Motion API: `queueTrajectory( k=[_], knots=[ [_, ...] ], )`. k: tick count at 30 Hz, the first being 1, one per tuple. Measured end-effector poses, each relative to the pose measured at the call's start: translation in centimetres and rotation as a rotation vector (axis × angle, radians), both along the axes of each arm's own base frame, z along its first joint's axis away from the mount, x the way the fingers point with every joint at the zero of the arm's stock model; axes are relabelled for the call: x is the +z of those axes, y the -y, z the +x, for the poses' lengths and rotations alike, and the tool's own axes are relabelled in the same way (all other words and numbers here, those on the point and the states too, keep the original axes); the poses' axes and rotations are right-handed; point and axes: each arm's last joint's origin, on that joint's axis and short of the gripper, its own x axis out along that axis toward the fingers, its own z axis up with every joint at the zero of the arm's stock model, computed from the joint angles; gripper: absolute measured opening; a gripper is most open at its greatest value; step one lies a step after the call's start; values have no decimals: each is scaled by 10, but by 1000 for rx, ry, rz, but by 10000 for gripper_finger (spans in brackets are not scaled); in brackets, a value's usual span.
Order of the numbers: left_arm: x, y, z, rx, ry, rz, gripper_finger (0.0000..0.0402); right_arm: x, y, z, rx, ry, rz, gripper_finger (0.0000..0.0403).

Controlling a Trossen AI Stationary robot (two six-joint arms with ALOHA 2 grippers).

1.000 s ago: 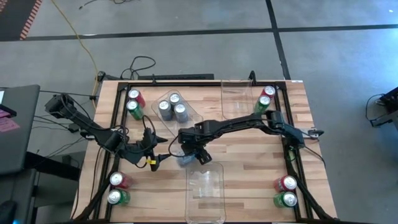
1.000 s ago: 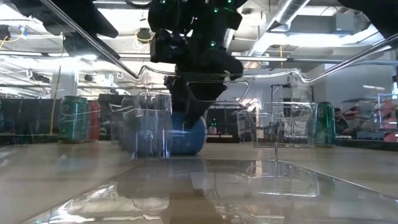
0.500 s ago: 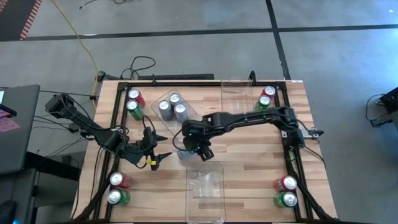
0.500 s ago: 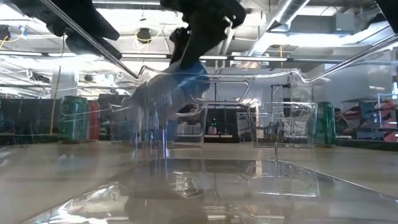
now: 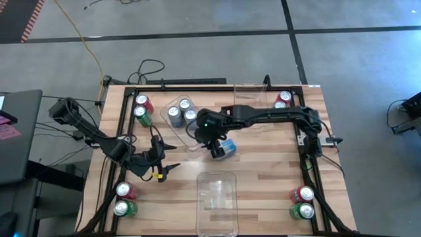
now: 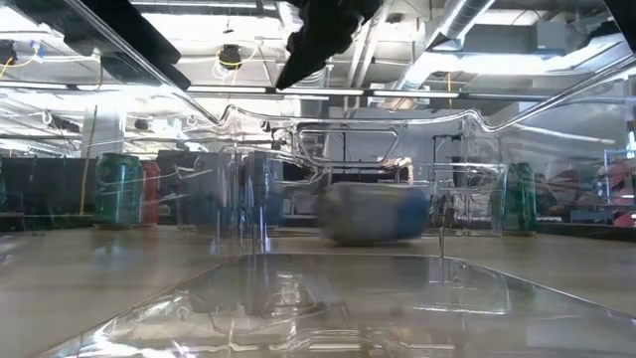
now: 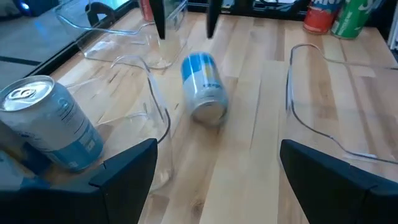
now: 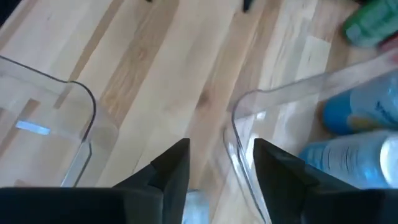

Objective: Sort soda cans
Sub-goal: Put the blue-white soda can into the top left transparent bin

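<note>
A silver-blue soda can [image 5: 227,148] lies on its side on the bare wood near the table's middle, also plain in the left wrist view [image 7: 204,87] and the low view [image 6: 373,211]. My right gripper [image 8: 214,168] hangs open above and just left of it, touching nothing; its two fingertips [image 7: 185,18] stand apart left of the can. Three more silver-blue cans [image 5: 181,113] stand upright in a clear bin [image 5: 172,125] at the far left. My left gripper [image 5: 168,170] waits open at the near left, pointing toward the fallen can.
An empty clear bin [image 5: 217,201] sits at the near middle, another [image 5: 250,102] at the far middle. Red and green can pairs stand at the corners: [image 5: 141,108], [image 5: 125,201], [image 5: 283,102], [image 5: 302,203]. A black rail frame [image 5: 309,164] borders the table.
My right gripper has risen and gone toward the far edge with the silver-blue can, which came up off the table tilted. The can has since come out of the fingers, fallen, and now lies on its side to the right of the gripper.
</note>
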Motion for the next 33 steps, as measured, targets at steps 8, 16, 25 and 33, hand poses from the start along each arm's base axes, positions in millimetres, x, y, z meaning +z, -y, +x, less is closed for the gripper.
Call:
queueTrajectory(
  k=[8,16,25,33],
  knots=[
    [-5,3,-5,17,-27,-43,333,-16,16,-35,-113,-273,57,168],
    [-6,3,-8,42,-32,-24,333,-59,13,-93,-113,-443,-9,206],
    [-6,2,-7,34,-38,-1,333,-103,1,-134,-154,-535,-50,274],
    [-6,-5,-4,51,-55,49,333,-94,-20,-129,-119,-503,-126,301]
  ],
)
